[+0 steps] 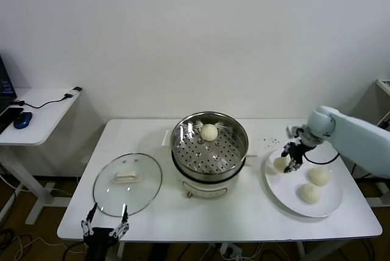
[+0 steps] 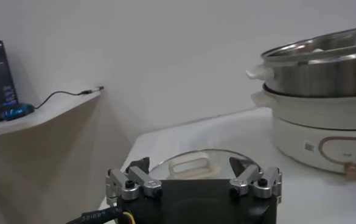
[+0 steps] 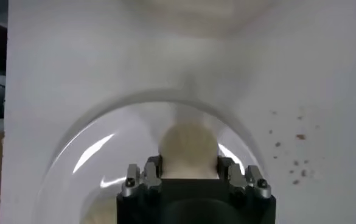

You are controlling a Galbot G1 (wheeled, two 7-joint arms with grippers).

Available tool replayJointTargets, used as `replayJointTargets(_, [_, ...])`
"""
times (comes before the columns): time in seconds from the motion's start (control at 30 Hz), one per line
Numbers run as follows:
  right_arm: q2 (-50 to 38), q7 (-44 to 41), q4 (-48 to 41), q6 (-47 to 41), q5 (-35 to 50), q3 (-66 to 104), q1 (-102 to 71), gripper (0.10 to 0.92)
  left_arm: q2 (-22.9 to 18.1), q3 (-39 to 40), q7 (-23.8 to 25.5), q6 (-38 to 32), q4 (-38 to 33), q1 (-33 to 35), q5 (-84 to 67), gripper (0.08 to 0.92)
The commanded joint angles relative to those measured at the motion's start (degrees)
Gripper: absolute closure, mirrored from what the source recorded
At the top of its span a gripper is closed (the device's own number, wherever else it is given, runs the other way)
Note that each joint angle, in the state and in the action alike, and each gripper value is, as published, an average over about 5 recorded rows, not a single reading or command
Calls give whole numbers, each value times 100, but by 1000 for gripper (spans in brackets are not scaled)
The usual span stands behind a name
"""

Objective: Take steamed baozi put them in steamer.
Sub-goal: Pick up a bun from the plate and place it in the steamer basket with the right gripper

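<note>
Right hand (image 1: pixel 291 158) down over the flat round white plate (image 1: pixel 332 203) at the bench's 3 o'clock side, fingers (image 3: pixel 238 176) spread to either side of a small round off-white dough bun (image 1: pixel 280 163), flanking it closely; contact with the dough impossible to tell. Same bun (image 3: pixel 188 149) seen between the fingers in the right wrist view. Two more pale pleated buns (image 1: pixel 318 175) (image 1: pixel 309 193) on the plate toward 5 o'clock from that hand, apart from it but touching each other. Dark crumbs (image 1: pixel 271 141) scattered on the white bench (image 1: pixel 152 133) just beyond the plate. Round shiny steel steamer basket (image 1: pixel 209 139) with perforated floor at bench centre, atop a white electric cooker base (image 1: pixel 204 186); one bun (image 1: pixel 209 132) inside near its 12 o'clock wall. Round glass lid with white handle (image 1: pixel 127 176) flat at 9 o'clock from the steamer. Left hand (image 1: pixel 105 229) parked off the bench's 7 o'clock edge, fingers (image 2: pixel 129 184) wide apart, gripping nothing.
</note>
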Motion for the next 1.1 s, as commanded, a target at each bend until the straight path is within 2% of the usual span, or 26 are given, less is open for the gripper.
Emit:
replayJointTargets(0.03, [750, -37, 201, 0, 2320, -2307, 2816, 439, 17, 106, 5, 6, -64, 18, 46, 177])
replayJointTargets(0.13, [1251, -43, 290, -28, 2947, -2687, 3313, 440, 11, 157, 5, 5, -90, -28, 44, 177])
replayJointTargets(0.4, [2717, 208, 227, -369, 3629, -2539, 3220, 440, 31, 181, -6, -78, -74, -25, -3, 177])
replayJointTargets(0.63, [3500, 581, 63, -643, 3617, -2348, 2450, 440, 51, 117, -23, -117, -16, -1, -85, 177])
replayJointTargets(1.1, [4143, 1018, -431, -839, 3133, -2344, 1158, 440, -35, 98, -14, -90, 87, -109, -85, 177])
